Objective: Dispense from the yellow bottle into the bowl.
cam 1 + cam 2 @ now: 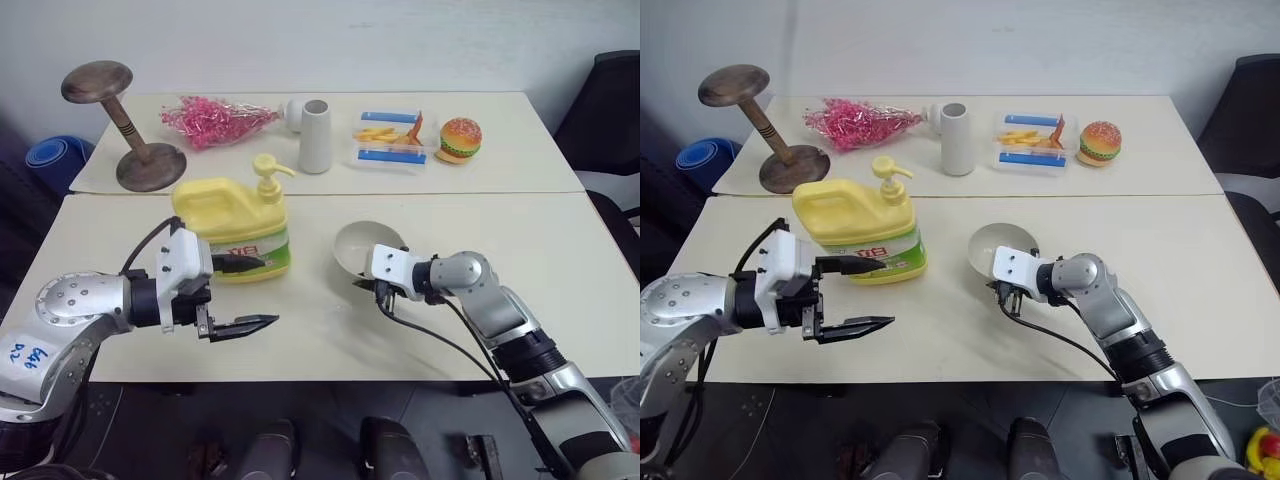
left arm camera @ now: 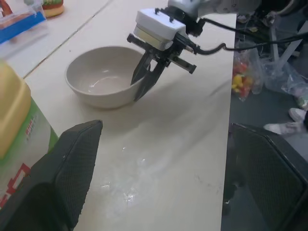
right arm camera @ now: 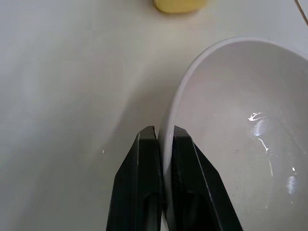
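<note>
Yellow plastic, squat, with a built-in handle and a pump nozzle on top: the yellow bottle point(image 1: 233, 228) stands upright on the near cream table point(image 1: 560, 290), left of centre, its green-and-white label with red characters facing me. The pump spout points toward the right, the side where the bowl is.

My left gripper point(image 1: 243, 294) hangs just in front of the bottle, fingers spread wide with nothing between them. The upper finger lies across the label as seen from the head; I cannot tell whether it touches the bottle. The lower finger is clear of the bottle, above the tabletop.

The bowl point(image 1: 362, 246), pale grey-white and smooth, sits to the right of the bottle and apart from it. Its inside shows a few glossy highlights; I cannot tell whether there is liquid in it.

My right gripper point(image 3: 163, 144) is pinched on the bowl's near rim: one black finger is outside the wall, the other inside, with the thin edge clamped between them. The left wrist view confirms the two fingers meeting at the rim.

On the far table point(image 1: 520, 165), well away from both grippers: a dark wooden stand point(image 1: 125, 125), a pink bundle point(image 1: 212, 121), a white cylindrical cup point(image 1: 314, 136), a clear tray of toy fries point(image 1: 390, 138) and a toy burger point(image 1: 460, 139).
</note>
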{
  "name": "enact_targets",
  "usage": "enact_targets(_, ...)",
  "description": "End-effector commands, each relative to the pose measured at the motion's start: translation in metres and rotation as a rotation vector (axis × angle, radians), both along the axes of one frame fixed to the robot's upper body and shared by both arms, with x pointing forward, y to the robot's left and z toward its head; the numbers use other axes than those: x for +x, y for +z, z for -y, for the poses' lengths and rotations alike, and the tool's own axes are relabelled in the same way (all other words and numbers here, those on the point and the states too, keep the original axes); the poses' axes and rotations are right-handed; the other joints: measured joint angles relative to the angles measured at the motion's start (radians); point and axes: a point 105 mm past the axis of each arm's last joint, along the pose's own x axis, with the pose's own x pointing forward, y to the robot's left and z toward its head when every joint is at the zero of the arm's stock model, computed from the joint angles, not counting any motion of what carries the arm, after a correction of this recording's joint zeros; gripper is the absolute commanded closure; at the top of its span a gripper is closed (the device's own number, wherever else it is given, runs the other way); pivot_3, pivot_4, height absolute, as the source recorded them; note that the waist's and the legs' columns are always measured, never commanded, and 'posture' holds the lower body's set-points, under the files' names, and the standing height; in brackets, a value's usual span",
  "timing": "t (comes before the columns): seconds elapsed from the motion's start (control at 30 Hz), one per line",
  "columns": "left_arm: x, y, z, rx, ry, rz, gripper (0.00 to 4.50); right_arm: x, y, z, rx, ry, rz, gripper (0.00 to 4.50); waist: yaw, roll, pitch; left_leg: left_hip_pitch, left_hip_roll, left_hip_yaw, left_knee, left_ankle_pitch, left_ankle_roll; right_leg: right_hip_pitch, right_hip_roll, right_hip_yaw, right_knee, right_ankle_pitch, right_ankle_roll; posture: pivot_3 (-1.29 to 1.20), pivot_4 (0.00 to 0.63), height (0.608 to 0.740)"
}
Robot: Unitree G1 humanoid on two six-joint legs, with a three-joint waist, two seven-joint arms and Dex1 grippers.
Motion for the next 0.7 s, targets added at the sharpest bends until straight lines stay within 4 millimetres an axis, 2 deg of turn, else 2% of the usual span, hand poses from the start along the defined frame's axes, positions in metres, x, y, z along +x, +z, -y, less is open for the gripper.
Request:
enact_targets(0.03,0.01,0.069,-0.023,-0.191,0.063,0.096,0.19,-0.002,0.064,-0.021,0.061,0.107,0.104,4.5,-0.004,-0.001,0.001,-0.001,0.0,0.0,0.002,0.0,0.0,-0.001,0.0,0.0,0.001,0.0,0.0,0.0,0.15,0.74)
enact_targets(0.1,0.011,0.089,-0.027,-0.2,0.052,0.126,0.62,0.0,0.082,-0.03,0.063,0.136,0.124,4.5,-0.009,-0.001,0.0,0.0,0.0,0.0,0.002,-0.001,-0.001,-0.001,0.001,0.002,0.002,0.0,0.0,0.0,0.15,0.74)
enact_targets(0.27,0.017,0.112,-0.032,-0.115,0.032,0.178,2.29,-0.001,0.106,-0.039,0.011,0.216,0.156,4.5,-0.009,-0.001,0.0,0.001,0.0,-0.001,-0.004,-0.001,-0.001,-0.003,0.001,0.002,0.001,0.0,0.0,0.0,0.15,0.74)
enact_targets(0.33,0.023,0.115,-0.035,-0.089,0.036,0.183,2.9,-0.001,0.112,-0.04,0.005,0.23,0.154,4.5,-0.009,-0.001,0.0,-0.003,-0.001,-0.001,-0.002,-0.001,-0.001,-0.005,0.001,0.002,0.001,0.0,0.0,0.0,0.15,0.74)
enact_targets(0.43,0.042,0.112,-0.04,-0.01,0.075,0.196,3.88,0.0,0.121,-0.043,-0.02,0.26,0.164,4.5,-0.01,-0.001,0.001,-0.004,-0.001,0.0,0.0,-0.001,-0.001,-0.006,0.001,0.002,0.002,0.0,0.0,0.0,0.15,0.74)
enact_targets(0.5,0.053,0.114,-0.036,0.024,0.08,0.209,4.47,0.0,0.128,-0.045,-0.037,0.285,0.168,4.5,-0.011,-0.001,0.001,-0.004,-0.001,0.0,0.002,-0.001,-0.001,-0.006,0.001,0.002,0.003,0.0,0.0,0.0,0.15,0.74)
enact_targets(0.63,0.064,0.112,-0.027,0.072,0.051,0.202,4.47,0.0,0.137,-0.048,-0.062,0.313,0.162,4.5,-0.013,-0.002,0.0,-0.005,-0.001,0.0,0.003,-0.001,-0.001,-0.008,0.001,0.003,0.005,0.0,0.0,0.0,0.15,0.74)
enact_targets(0.7,0.067,0.111,-0.024,0.087,0.041,0.202,4.47,0.0,0.139,-0.049,-0.072,0.322,0.158,4.5,-0.02,-0.002,0.0,-0.011,-0.001,0.0,0.005,-0.001,-0.001,-0.014,0.001,0.003,0.007,0.0,0.0,0.0,0.15,0.74)
